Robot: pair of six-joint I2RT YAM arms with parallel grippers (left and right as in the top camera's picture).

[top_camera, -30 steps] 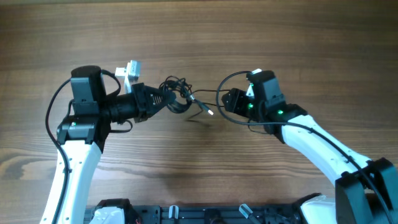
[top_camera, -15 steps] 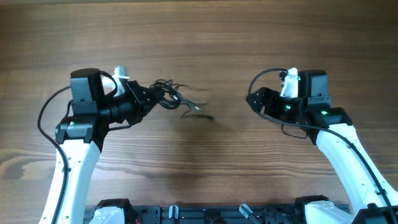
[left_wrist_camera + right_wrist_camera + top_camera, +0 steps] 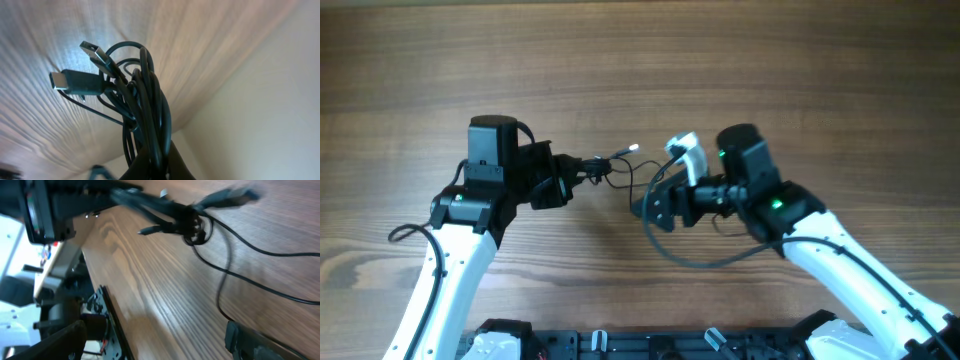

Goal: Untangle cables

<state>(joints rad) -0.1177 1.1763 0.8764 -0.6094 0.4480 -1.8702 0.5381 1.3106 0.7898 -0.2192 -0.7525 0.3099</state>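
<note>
The left gripper (image 3: 578, 170) pinched the bunched cables (image 3: 142, 115). The right gripper (image 3: 648, 203) sat just beside them, its fingers spread apart

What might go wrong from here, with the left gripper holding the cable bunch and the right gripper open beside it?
1. The cables are bunched tight in the left gripper; pulling one strand may tighten the knot.
2. The right gripper is open and holds nothing; the thin loose strand near it may be missed.
</note>
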